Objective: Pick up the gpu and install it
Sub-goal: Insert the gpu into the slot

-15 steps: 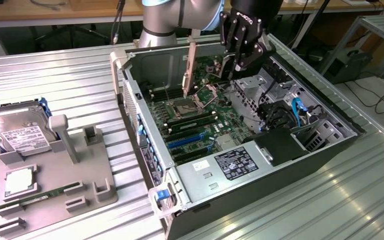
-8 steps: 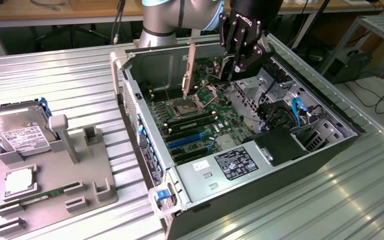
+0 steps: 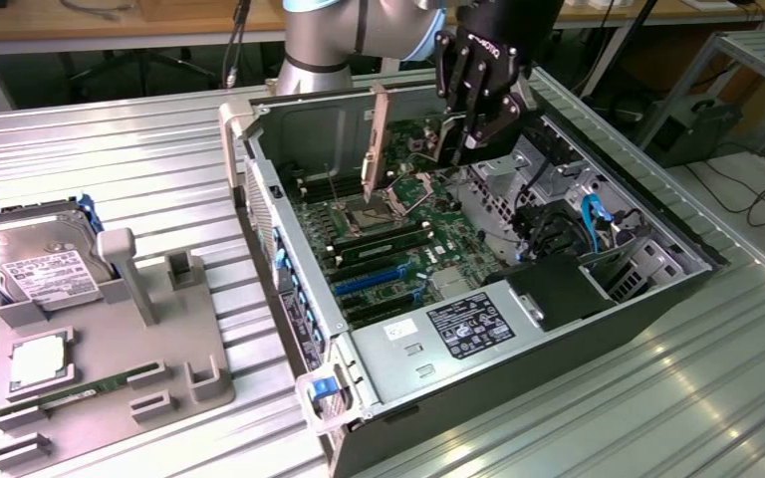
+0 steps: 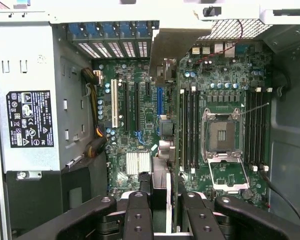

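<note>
The gripper (image 3: 466,139) clenches the card (image 4: 163,75) edge-on above the open computer case (image 3: 648,299), upper centre of frame, walls close around.

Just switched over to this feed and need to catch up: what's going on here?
The arm's claw is over the open computer case, gripping the graphics card on edge above the motherboard, near the expansion slots. Whether the card is seated in a slot cannot be told. A hard drive stands in the holder tray at the exterior view's left.
</note>
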Controlling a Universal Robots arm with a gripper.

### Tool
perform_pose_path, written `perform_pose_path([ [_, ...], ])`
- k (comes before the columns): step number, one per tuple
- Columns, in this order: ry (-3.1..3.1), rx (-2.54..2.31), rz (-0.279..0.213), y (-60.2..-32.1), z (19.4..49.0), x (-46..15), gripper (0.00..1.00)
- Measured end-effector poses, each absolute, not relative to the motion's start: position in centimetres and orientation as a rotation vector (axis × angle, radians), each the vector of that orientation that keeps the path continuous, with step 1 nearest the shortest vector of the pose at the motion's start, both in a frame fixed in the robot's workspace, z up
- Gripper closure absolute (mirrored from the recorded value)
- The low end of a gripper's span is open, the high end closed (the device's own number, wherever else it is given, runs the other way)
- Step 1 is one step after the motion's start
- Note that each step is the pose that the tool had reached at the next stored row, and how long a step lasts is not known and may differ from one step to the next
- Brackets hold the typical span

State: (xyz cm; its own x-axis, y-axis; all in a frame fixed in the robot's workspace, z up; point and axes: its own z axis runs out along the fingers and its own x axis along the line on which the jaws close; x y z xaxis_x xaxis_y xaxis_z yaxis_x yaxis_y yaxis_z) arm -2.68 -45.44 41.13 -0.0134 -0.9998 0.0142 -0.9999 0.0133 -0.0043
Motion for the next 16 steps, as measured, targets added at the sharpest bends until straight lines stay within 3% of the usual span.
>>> perform_pose_path([
  [16,-2.23,2.203,0.02,-45.46,40.52,-2.88,0.72],
])
